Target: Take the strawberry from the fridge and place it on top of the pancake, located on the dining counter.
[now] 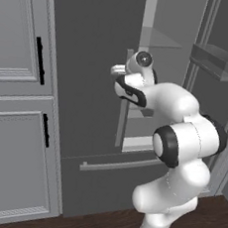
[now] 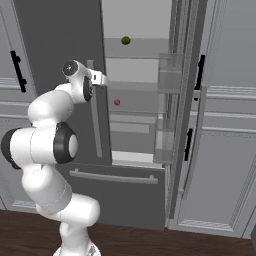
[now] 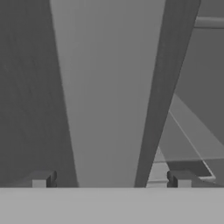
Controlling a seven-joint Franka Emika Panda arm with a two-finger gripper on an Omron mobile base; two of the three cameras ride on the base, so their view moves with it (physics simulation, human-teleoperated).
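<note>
The white arm's two-finger gripper [image 3: 111, 179] stood with its dark fingertips [image 3: 41, 179] spread wide, holding nothing, straddling the long grey bar handle [image 3: 109, 96] of the tall dark grey fridge [image 2: 65, 35]. That handle ran upright on the left door. Past the door's edge, the right door stood swung open on the pale grey interior. The tiny red rounded strawberry [image 2: 116, 102] sat on a clear glass shelf, too small to show any heading. Higher up rested a small olive-green round fruit [image 2: 125, 40].
</note>
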